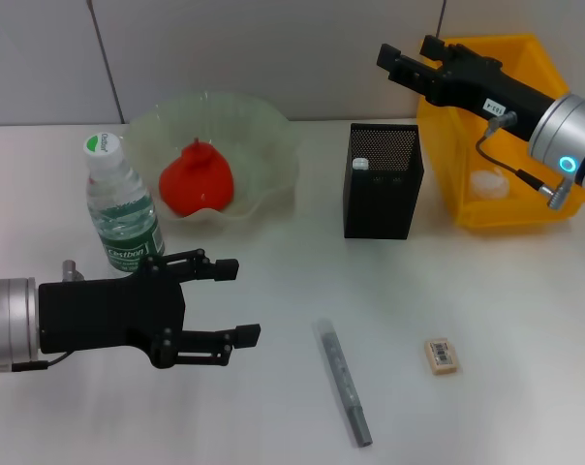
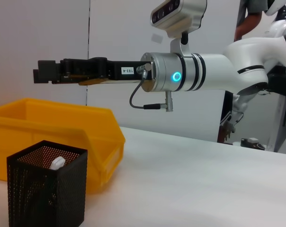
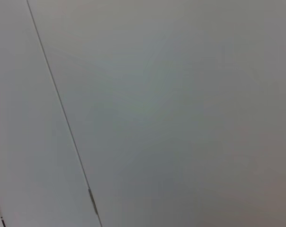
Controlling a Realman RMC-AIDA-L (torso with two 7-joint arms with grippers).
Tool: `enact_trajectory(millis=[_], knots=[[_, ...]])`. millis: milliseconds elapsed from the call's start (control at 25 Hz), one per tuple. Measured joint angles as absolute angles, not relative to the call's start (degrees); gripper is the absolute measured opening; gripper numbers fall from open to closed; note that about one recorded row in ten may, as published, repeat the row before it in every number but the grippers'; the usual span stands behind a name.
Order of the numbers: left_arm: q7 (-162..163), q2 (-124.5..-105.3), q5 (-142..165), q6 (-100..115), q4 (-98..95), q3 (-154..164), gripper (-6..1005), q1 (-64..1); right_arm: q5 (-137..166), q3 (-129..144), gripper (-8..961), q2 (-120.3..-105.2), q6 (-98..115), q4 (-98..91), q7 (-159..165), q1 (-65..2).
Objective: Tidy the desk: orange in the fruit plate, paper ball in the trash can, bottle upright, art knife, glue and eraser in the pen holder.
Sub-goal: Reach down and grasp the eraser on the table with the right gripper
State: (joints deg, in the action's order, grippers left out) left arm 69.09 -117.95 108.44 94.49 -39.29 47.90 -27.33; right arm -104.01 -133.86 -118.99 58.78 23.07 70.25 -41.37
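Note:
The orange (image 1: 196,180) lies in the translucent green fruit plate (image 1: 273,136). The bottle (image 1: 121,208) stands upright beside the plate. The black mesh pen holder (image 1: 383,189) holds the white-capped glue (image 1: 360,165); both also show in the left wrist view, holder (image 2: 46,194) and glue (image 2: 58,163). The paper ball (image 1: 488,182) lies in the yellow trash can (image 1: 525,58). The grey art knife (image 1: 344,382) and the eraser (image 1: 442,355) lie on the table at the front. My left gripper (image 1: 236,302) is open and empty, near the bottle. My right gripper (image 1: 406,48) is open, raised over the trash can.
The white table reaches a grey wall behind. In the left wrist view the trash can (image 2: 53,125) stands behind the pen holder, with my right gripper (image 2: 39,74) above it. The right wrist view shows only wall.

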Motion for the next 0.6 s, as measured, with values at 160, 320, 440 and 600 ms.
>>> enact_trajectory(millis=[160, 320, 440, 600], knots=[[69.12, -117.95, 108.33, 94.49, -39.29, 47.90, 846, -27.34, -105.28, -133.75, 816, -118.93, 59.24, 23.27, 70.29, -40.85], [69.20, -118.05, 108.32, 94.49, -39.29, 47.90, 846, -27.34, -106.06, -133.75, 826, -118.91, 61.45, 23.82, 70.30, -40.04], [69.62, -118.08, 108.29, 94.49, -39.29, 47.90, 846, -27.47, -106.08, -133.90, 825, -118.91, 64.62, 24.61, 70.29, -39.16], [69.83, -118.10, 108.19, 94.61, -39.29, 47.90, 846, -27.75, -106.15, -134.21, 825, -118.91, 69.59, 25.37, 70.32, -37.96]])
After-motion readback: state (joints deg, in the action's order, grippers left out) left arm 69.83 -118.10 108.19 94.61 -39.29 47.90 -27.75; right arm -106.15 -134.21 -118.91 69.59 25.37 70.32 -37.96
